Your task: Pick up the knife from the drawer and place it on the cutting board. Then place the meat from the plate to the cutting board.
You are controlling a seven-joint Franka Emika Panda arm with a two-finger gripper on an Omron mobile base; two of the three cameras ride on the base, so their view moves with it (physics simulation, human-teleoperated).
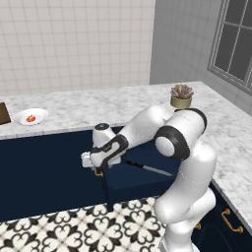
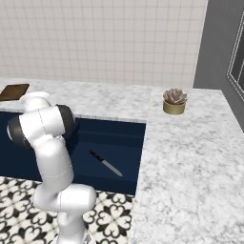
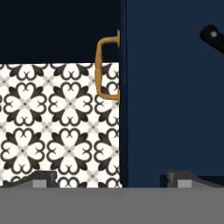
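Observation:
The navy drawer (image 1: 138,184) stands pulled out. The knife (image 1: 147,169), silver blade and black handle, lies flat on its floor (image 2: 106,163). My gripper (image 1: 98,170) hangs open over the drawer's front edge, right above the brass handle (image 3: 105,70), holding nothing. In the hand view the gripper (image 3: 111,181) straddles the front panel, with the drawer's inside (image 3: 175,109) to the right and the tip of the knife's handle (image 3: 213,37) at the upper right. On the far left of the counter sits the white plate (image 1: 30,116) with the orange-red meat (image 1: 30,118), beside the brown cutting board (image 1: 4,113) (image 2: 14,91).
A potted succulent (image 1: 181,96) (image 2: 174,101) stands at the counter's corner. The marble counter (image 1: 231,142) runs along the back and down the right side. Patterned floor tiles (image 3: 57,127) lie below the drawer's front. Another brass handle (image 1: 231,219) shows on a cabinet at the lower right.

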